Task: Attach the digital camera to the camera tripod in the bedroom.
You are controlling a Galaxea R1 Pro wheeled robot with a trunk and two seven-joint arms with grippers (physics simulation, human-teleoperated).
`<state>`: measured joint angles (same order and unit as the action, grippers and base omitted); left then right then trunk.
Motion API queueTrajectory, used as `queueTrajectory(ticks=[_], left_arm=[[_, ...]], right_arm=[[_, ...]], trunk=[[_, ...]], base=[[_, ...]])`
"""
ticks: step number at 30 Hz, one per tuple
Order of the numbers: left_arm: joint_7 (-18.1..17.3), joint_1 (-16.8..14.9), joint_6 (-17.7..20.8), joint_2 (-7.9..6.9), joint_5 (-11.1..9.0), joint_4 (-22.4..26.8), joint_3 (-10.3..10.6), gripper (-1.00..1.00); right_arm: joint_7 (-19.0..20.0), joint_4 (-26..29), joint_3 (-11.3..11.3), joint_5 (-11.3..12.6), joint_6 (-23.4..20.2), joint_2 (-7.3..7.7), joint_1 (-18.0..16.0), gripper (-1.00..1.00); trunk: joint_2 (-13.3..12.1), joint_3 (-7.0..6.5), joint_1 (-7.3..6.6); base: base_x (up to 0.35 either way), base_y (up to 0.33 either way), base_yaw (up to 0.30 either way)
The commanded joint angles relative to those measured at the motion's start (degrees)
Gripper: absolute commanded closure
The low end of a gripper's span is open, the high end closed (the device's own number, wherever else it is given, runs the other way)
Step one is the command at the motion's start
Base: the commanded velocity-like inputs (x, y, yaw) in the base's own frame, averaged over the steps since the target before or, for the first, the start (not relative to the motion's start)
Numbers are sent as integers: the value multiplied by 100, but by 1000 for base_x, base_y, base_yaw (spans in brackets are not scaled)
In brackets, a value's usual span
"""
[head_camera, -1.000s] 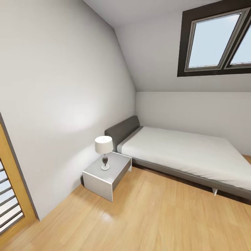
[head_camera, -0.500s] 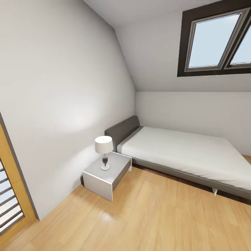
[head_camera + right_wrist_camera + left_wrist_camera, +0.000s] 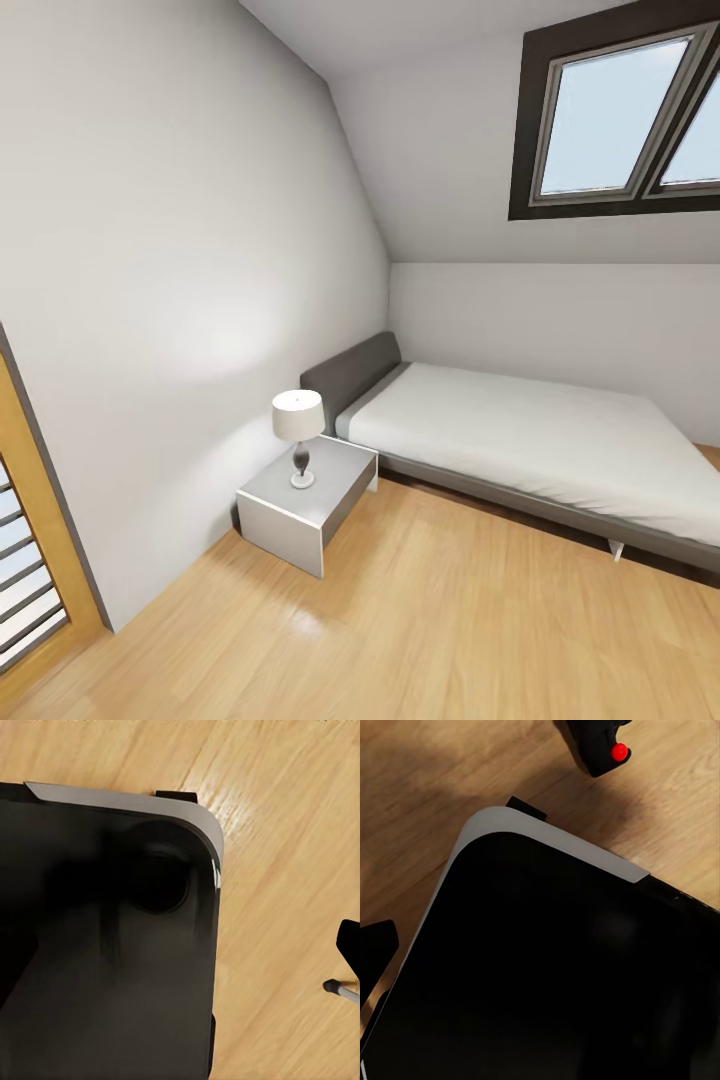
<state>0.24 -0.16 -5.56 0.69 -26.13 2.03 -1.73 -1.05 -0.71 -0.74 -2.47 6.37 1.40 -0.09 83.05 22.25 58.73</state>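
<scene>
while neither end effector's opening can be told, the digital camera [image 3: 601, 742] lies on the wood floor [image 3: 435, 780].

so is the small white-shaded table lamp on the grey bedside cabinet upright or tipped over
Upright: the white-shaded table lamp stands on its base atop the grey bedside cabinet, shade level, beside the bed.

You're facing the bedroom [image 3: 430, 620]: light wood floor, white walls, a sloped ceiling, and a grey-headboard bed [image 3: 520, 440] at about 1 o'clock. In the left wrist view, a small black body with a red button, apparently the digital camera [image 3: 598, 742], lies on the wood floor, cut by the frame edge. In the right wrist view, a thin silver rod with a black tip may be the camera tripod [image 3: 343, 989].
</scene>
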Motion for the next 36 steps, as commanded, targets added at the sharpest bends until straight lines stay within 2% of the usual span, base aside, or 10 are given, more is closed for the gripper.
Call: queueTrajectory(ticks=[1,19,22,24,26,27,30,31,35,36], left_arm=[[2,-2,-15,2,-5,-1,-17,-100],[33,-2,-12,0,30,5,-3,-100],[68,-2,23,-101,50,98,4,-100],[80,-2,87,-261,61,378,5,-100],[86,-2,333,-437,67,845,4,-100],[91,-2,663,-566,69,1229,1,-100],[95,-4,1338,-759,68,1857,-4,-100],[105,-7,1835,-867,67,2275,-7,-100],[251,-109,2897,-1023,61,3152,-16,-100],[679,-791,3541,-1041,25,3618,-20,-100]], right_arm=[[-11,-8,-5,-26,27,2,-4,-100],[-9,-6,-20,-16,-7,25,-3,-100],[-34,13,-46,-71,-61,55,-10,-100],[-44,155,-82,-183,-157,80,-50,-100],[-36,503,-103,-274,-421,91,-130,-100],[-36,814,-106,-300,-737,93,-218,-100],[-46,1326,-101,-313,-1375,82,-342,-100],[-55,1648,-95,-319,-1808,67,-406,-100],[-61,2372,-88,-350,-2491,47,-527,-100],[-58,2859,-122,-425,-2748,44,-806,-100]], trunk=[[3,5,0],[3,5,0],[3,5,0],[3,5,0],[3,5,0],[3,5,0],[3,5,0],[3,5,0],[3,5,0],[3,5,0]], base=[[0,0,0],[0,0,0],[0,0,0],[0,0,0],[0,0,0],[0,0,0],[0,0,0],[0,0,0],[0,0,0],[0,0,0]])
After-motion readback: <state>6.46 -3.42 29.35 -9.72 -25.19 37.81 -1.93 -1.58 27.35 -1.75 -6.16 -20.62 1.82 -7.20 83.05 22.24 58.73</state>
